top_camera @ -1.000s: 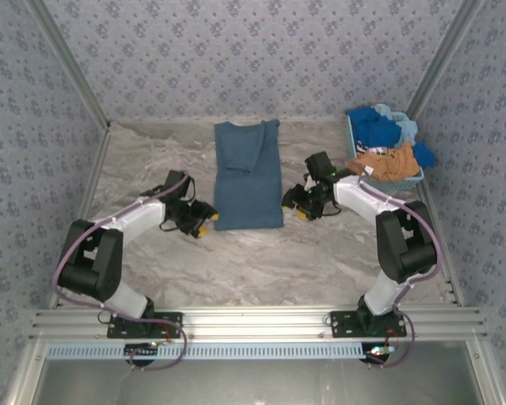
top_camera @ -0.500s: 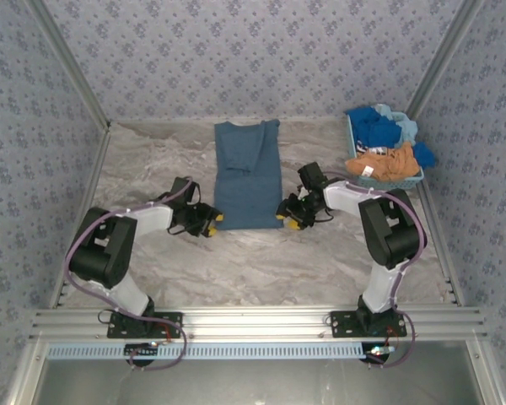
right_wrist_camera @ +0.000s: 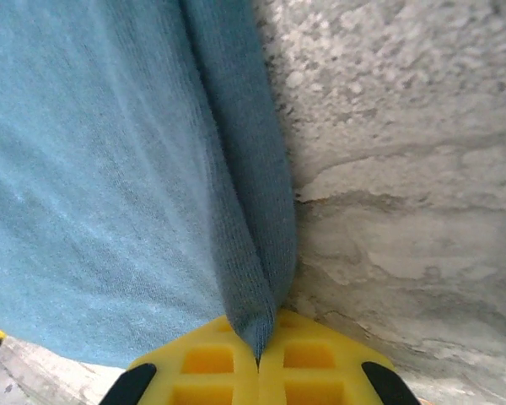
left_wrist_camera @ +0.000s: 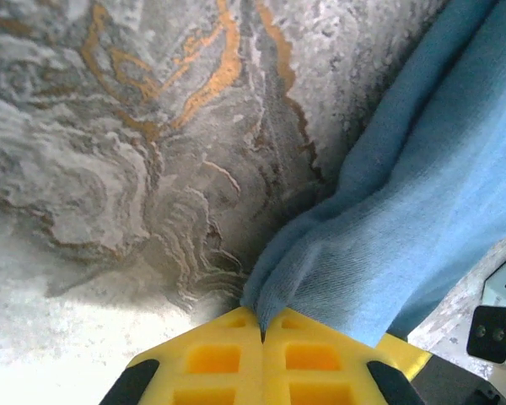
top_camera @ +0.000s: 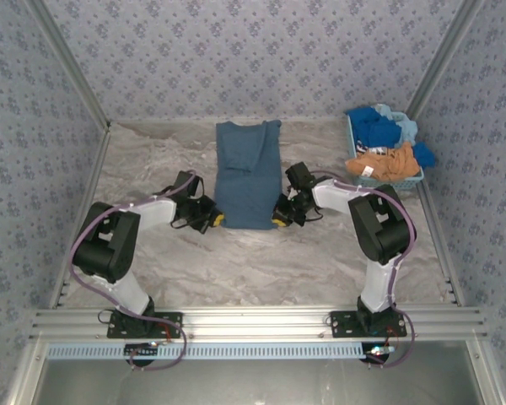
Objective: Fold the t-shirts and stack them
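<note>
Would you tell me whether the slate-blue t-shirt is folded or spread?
Folded lengthwise: the slate-blue t-shirt lies as a narrow strip, sleeves turned in.

Top external view: light is even and diffuse from above. The marble table [top_camera: 236, 261] reads bright, with no hard glare. Soft, short shadows lie on it at either side of the slate-blue t-shirt [top_camera: 247, 177].

Left wrist view: the table left of the t-shirt washes out toward the bottom edge, and a dark shadow hugs the cloth edge. The left gripper [left_wrist_camera: 261, 329] is slightly out of focus.

Right wrist view: the cloth weave is crisp. A thin shadow lines the t-shirt's right fold.
</note>
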Controlling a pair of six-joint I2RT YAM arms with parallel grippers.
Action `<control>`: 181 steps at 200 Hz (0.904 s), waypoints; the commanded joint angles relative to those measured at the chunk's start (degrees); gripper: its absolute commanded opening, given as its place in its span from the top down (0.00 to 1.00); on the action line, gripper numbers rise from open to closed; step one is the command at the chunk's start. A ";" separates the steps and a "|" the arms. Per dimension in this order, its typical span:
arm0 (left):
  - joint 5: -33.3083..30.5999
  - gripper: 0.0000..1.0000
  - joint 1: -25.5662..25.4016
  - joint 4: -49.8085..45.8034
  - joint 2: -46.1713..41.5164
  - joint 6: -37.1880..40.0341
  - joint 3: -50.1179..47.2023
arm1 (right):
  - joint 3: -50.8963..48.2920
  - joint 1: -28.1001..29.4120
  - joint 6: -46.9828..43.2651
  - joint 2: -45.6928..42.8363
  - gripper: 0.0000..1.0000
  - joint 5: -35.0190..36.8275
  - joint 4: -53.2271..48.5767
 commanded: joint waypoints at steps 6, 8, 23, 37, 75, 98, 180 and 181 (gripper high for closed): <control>-1.55 1.00 -0.32 -9.35 -3.86 5.50 3.53 | 1.29 0.44 -1.34 -3.17 1.00 3.72 -6.31; -1.48 1.00 -0.32 -9.87 -4.02 5.90 3.65 | 1.28 0.45 -1.34 -3.35 1.00 3.72 -6.39; -1.03 1.00 -0.41 -13.26 -5.23 8.55 4.14 | 1.19 1.22 -1.25 -4.62 1.00 3.22 -7.16; -0.59 1.00 -0.63 -15.20 -6.52 10.44 3.71 | 0.98 2.25 -1.25 -5.67 1.00 3.11 -8.19; 1.30 1.00 -1.70 -20.65 -10.32 15.76 2.77 | -2.24 6.02 -0.56 -10.29 1.00 3.50 -8.62; 1.56 1.00 -2.24 -23.90 -15.24 17.86 0.59 | -4.69 8.69 -0.29 -13.59 1.00 4.07 -9.26; -0.81 1.00 -7.06 -29.91 -36.47 16.59 -1.96 | -6.97 17.74 5.56 -28.21 1.00 5.79 -14.51; -0.96 1.00 -7.12 -29.99 -36.66 16.53 -1.87 | -6.84 17.76 5.67 -28.39 1.00 5.86 -14.68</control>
